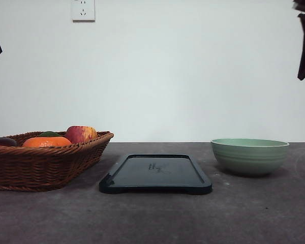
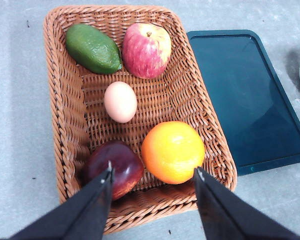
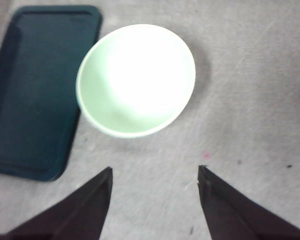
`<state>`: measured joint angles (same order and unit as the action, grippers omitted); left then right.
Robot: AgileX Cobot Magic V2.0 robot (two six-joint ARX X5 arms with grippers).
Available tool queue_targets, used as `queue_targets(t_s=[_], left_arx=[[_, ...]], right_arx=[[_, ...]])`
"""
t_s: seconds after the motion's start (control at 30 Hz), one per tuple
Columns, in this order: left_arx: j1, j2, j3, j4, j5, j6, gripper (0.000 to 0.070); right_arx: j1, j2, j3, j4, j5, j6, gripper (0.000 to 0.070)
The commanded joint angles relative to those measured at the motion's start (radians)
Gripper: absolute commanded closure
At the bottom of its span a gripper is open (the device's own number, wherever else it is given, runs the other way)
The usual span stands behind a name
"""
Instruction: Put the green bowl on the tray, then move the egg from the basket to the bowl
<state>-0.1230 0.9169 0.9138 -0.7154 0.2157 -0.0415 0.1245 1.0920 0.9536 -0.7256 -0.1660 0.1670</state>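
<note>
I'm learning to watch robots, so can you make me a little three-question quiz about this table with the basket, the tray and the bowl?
1. True or false: the green bowl already sits on the tray.
2. What lies in the middle of the basket, between the apple and the orange?
A. a lemon
B. an egg
C. a spoon
3. Fill in: in the front view, the tray lies between the basket and the ____.

Key:
1. False. The bowl stands on the table, apart from the tray.
2. B, the egg.
3. Bowl.
</note>
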Motion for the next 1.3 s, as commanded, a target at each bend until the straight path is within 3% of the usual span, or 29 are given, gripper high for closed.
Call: queue_targets(t_s=[0.0, 0.5, 1.27], left_arx=[[-0.003, 0.006, 0.024, 0.005, 0.005, -0.001, 0.0382], [-0.003, 0.006, 0.024, 0.006, 0.005, -0.004, 0.0383], [-0.003, 0.006, 0.024, 0.060, 0.005, -0.004, 0.0384]], right_arx=[[0.001, 0.063, 0.060, -0.013, 0.014, -0.002, 0.0363], [-0.021, 0.480, 0.354, -0.061, 0.017, -0.071, 0.0363], [-0.080, 0.730, 0.390, 0.000, 0.003, -0.098, 0.0372]])
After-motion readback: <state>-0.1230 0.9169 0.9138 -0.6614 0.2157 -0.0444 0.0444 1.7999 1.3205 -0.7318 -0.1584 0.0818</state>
